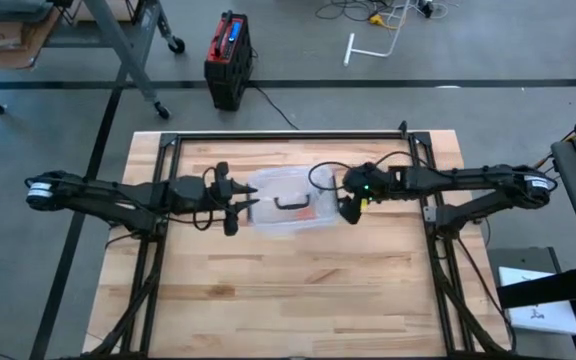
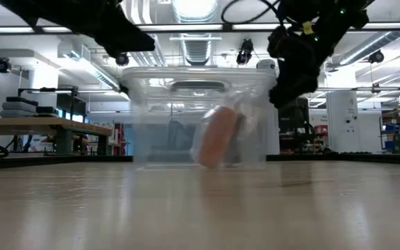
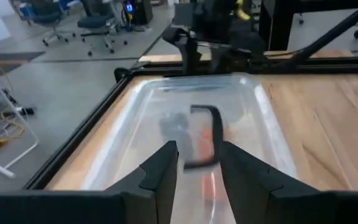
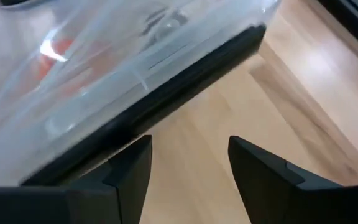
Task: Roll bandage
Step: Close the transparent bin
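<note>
Clear box [image 1: 288, 205] (orange bandage [image 2: 217, 137] inside) | between left tool [image 1: 232, 203], right tool [image 1: 349, 208]

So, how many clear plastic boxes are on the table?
1: the clear plastic box sits at the table's middle, between the left gripper and the right gripper.

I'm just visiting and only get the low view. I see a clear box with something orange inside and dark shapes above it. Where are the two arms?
Observer: From above, the left hand is at one end of the clear box and the right hand is at the other.
Operator: Is the right one gripping the box?
Observer: No. Its wrist view shows open fingers over bare table, beside the box's dark edge.
Operator: And the left?
Observer: Its wrist view shows it open above the box, short of the black handle.
</note>
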Motion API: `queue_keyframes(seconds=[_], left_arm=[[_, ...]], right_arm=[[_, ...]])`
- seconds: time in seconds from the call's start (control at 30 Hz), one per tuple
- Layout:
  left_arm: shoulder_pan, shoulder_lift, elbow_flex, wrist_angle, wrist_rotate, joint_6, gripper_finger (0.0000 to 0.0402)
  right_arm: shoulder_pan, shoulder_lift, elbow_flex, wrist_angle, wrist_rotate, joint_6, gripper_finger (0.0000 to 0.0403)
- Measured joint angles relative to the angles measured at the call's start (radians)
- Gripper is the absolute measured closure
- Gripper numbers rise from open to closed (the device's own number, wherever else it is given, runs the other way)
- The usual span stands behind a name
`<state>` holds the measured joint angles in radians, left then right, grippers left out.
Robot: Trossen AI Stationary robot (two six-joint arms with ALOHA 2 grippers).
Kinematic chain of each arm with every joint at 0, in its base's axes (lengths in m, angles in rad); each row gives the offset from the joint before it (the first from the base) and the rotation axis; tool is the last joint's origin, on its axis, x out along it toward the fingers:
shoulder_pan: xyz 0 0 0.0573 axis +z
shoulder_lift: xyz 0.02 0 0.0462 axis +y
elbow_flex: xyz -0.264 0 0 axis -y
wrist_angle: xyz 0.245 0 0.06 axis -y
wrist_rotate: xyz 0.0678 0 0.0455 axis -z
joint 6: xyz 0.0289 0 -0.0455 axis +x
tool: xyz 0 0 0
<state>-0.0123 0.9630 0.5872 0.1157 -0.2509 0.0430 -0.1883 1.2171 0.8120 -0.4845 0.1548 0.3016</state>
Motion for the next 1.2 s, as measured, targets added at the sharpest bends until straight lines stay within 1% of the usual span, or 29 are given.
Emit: queue_keyframes(seconds=[0.03, 0.13, 0.23, 0.3, 0.4, 0.5, 0.6, 0.77, 0.83, 0.9, 1.07, 1.2], left_arm=[[0.005, 0.006, 0.012, -0.016, 0.007, -0.005, 0.0287], [0.025, 0.019, 0.045, -0.062, 0.078, -0.033, 0.0287], [0.036, 0.065, 0.07, -0.05, 0.164, -0.044, 0.0287], [0.044, 0.11, 0.09, -0.064, 0.2, -0.068, 0.0287], [0.05, 0.202, 0.131, -0.048, 0.21, -0.082, 0.0287], [0.051, 0.312, 0.177, -0.034, 0.211, -0.058, 0.0287], [0.06, 0.407, 0.235, -0.053, 0.214, -0.033, 0.0287], [0.078, 0.523, 0.365, -0.195, 0.245, 0.007, 0.0287], [0.08, 0.545, 0.397, -0.233, 0.253, 0.023, 0.0287], [0.08, 0.563, 0.41, -0.256, 0.261, 0.042, 0.0287], [0.08, 0.576, 0.411, -0.232, 0.284, 0.088, 0.0287], [0.084, 0.579, 0.409, -0.22, 0.318, 0.098, 0.0287]], right_arm=[[0.009, 0.008, 0.001, 0.028, -0.011, -0.004, 0.0197], [0.038, 0.031, 0.013, 0.11, -0.035, -0.017, 0.0195], [0.067, 0.029, 0.013, 0.167, -0.036, -0.077, 0.0191], [0.081, 0.029, 0.01, 0.188, -0.036, -0.117, 0.019], [0.081, 0.036, 0.006, 0.185, -0.025, -0.141, 0.0192], [0.081, 0.051, -0.004, 0.189, -0.023, -0.172, 0.0197], [0.081, 0.074, -0.009, 0.261, -0.024, -0.219, 0.0199], [0.081, 0.09, -0.013, 0.306, -0.022, -0.296, 0.0197], [0.081, 0.091, -0.004, 0.296, -0.025, -0.325, 0.0198], [0.081, 0.091, 0.002, 0.302, -0.052, -0.351, 0.02], [0.081, 0.103, 0.013, 0.316, -0.133, -0.452, 0.0202], [0.079, 0.127, 0.032, 0.336, -0.165, -0.506, 0.0202]])
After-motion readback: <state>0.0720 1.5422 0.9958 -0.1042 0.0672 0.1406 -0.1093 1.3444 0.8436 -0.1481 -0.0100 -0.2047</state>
